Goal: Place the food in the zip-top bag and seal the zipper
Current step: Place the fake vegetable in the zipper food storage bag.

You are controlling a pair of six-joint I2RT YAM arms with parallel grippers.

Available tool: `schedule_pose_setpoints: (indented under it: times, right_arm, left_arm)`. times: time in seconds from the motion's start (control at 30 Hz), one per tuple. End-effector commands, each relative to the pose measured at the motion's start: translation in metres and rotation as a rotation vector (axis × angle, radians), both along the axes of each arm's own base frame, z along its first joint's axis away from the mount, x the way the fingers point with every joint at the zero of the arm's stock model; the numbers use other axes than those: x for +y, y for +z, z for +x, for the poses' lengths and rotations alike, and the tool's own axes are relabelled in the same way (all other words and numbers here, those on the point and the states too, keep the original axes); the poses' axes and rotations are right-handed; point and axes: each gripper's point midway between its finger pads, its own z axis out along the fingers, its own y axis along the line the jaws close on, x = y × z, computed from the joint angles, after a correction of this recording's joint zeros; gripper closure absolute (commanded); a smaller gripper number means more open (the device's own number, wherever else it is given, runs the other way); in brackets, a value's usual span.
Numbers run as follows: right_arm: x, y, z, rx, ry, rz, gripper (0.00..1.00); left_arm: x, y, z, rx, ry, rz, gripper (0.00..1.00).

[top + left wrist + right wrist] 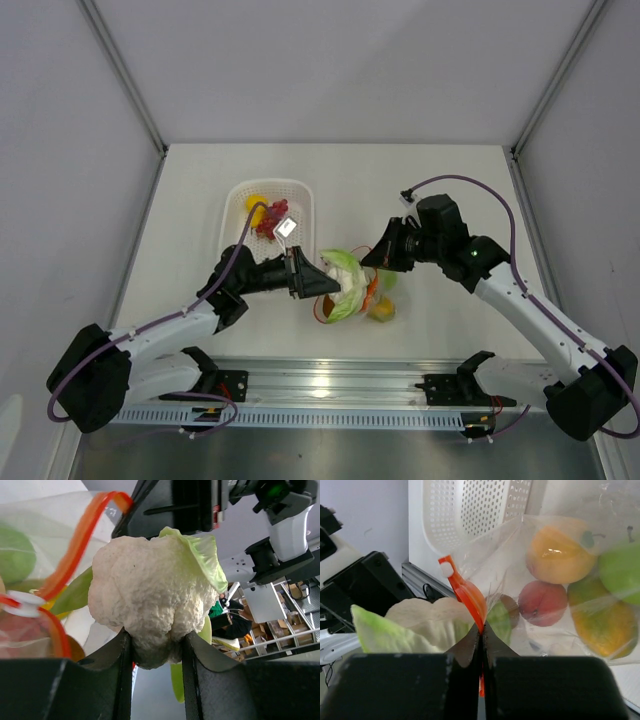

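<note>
From my station I see a plain white desk (440,180), walled in by pale panels on three sides. Toward the far left of it sits a white perforated basket (305,200), flat on the surface. A yellow fruit (256,203) and a bunch of purple-red grapes (270,220) lie inside the basket. Nearer to me, right of centre, the filled end of the zip-top bag (384,308) hangs low over the desk; I cannot tell whether it touches the surface. A metal rail (330,385) runs along the near edge, well apart from the basket.
</note>
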Motion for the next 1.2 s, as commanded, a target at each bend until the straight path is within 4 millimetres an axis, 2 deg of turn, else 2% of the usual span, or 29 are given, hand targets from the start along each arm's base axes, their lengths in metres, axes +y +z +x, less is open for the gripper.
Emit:
schedule_pose_setpoints:
  times: [0.0, 0.07, 0.1, 0.17, 0.2, 0.23, 0.27, 0.3, 0.33, 0.43, 0.47, 0.5, 0.57, 0.6, 0.63, 0.67, 0.7, 0.73, 0.9, 1.0, 1.07, 1.13, 1.17]
  right_arm:
    - [0.004, 0.029, -0.004, -0.065, 0.023, 0.073, 1.0]
    - [0.003, 0.031, -0.005, -0.068, 0.026, 0.073, 1.0]
    - [0.003, 0.032, -0.005, -0.072, 0.027, 0.074, 1.0]
    - [0.003, 0.032, -0.006, -0.072, 0.029, 0.073, 1.0]
    - [0.002, 0.033, -0.007, -0.073, 0.028, 0.078, 1.0]
    - [0.003, 0.033, -0.007, -0.072, 0.029, 0.08, 1.0]
    - [0.004, 0.035, -0.008, -0.07, 0.034, 0.09, 1.0]
    - [0.005, 0.037, -0.008, -0.072, 0.036, 0.096, 1.0]
    - [0.006, 0.038, -0.008, -0.072, 0.038, 0.104, 1.0]
    - [0.012, 0.048, -0.01, -0.071, 0.056, 0.148, 1.0]
    - [0.013, 0.05, -0.011, -0.072, 0.061, 0.157, 1.0]
    - [0.015, 0.052, -0.012, -0.073, 0.066, 0.165, 1.0]
    - [0.016, 0.051, -0.011, -0.07, 0.063, 0.16, 1.0]
    - [0.016, 0.051, -0.01, -0.071, 0.062, 0.159, 1.0]
    - [0.016, 0.05, -0.009, -0.069, 0.054, 0.155, 1.0]
    - [0.017, 0.047, -0.008, -0.062, 0.05, 0.15, 1.0]
    - [0.017, 0.048, -0.006, -0.065, 0.045, 0.152, 1.0]
    - [0.017, 0.047, -0.005, -0.059, 0.037, 0.154, 1.0]
    - [0.013, 0.048, 0.008, -0.073, -0.037, 0.144, 1.0]
    - [0.004, 0.042, 0.019, -0.076, -0.085, 0.11, 1.0]
    - [-0.001, 0.04, 0.023, -0.08, -0.1, 0.095, 1.0]
    - [-0.001, 0.039, 0.024, -0.077, -0.098, 0.096, 1.0]
    - [-0.002, 0.039, 0.024, -0.075, -0.099, 0.096, 1.0]
  left_arm:
    - [-0.004, 0.021, -0.005, -0.072, -0.043, -0.059, 1.0]
    - [-0.005, 0.016, 0.001, -0.054, -0.02, -0.037, 0.99]
    - [-0.004, 0.006, 0.005, -0.019, -0.002, 0.005, 0.99]
    - [-0.006, 0.005, 0.017, -0.004, 0.053, 0.039, 0.99]
    - [-0.004, -0.013, 0.02, 0.04, 0.074, 0.113, 0.99]
    - [-0.003, -0.015, 0.03, 0.049, 0.13, 0.145, 0.99]
    - [0.001, -0.026, 0.034, 0.07, 0.157, 0.208, 0.99]
    - [0.0, -0.019, 0.04, 0.04, 0.181, 0.203, 0.99]
    - [0.005, -0.032, 0.045, 0.07, 0.221, 0.26, 0.99]
    - [0.008, -0.041, 0.052, 0.072, 0.257, 0.321, 1.0]
    - [0.012, -0.046, 0.06, 0.077, 0.306, 0.358, 0.99]
    - [0.009, -0.038, 0.066, 0.048, 0.32, 0.375, 0.99]
    - [0.008, -0.038, 0.07, 0.049, 0.341, 0.413, 0.99]
    - [0.003, -0.04, 0.067, 0.037, 0.323, 0.43, 0.99]
    - [-0.002, -0.03, 0.067, 0.025, 0.32, 0.43, 0.99]
    - [-0.001, -0.035, 0.068, 0.019, 0.341, 0.468, 0.99]
    - [-0.009, -0.035, 0.058, 0.005, 0.319, 0.485, 0.99]
    - [-0.016, -0.029, 0.058, -0.005, 0.318, 0.491, 0.99]
    - [-0.038, -0.046, 0.031, -0.012, 0.244, 0.525, 1.0]
    - [-0.041, -0.056, 0.015, -0.025, 0.18, 0.517, 0.99]
    - [-0.037, -0.053, 0.011, -0.042, 0.168, 0.501, 0.95]
    - [-0.033, -0.055, 0.004, -0.068, 0.144, 0.49, 0.7]
    - [-0.03, -0.049, 0.004, -0.092, 0.15, 0.478, 0.42]
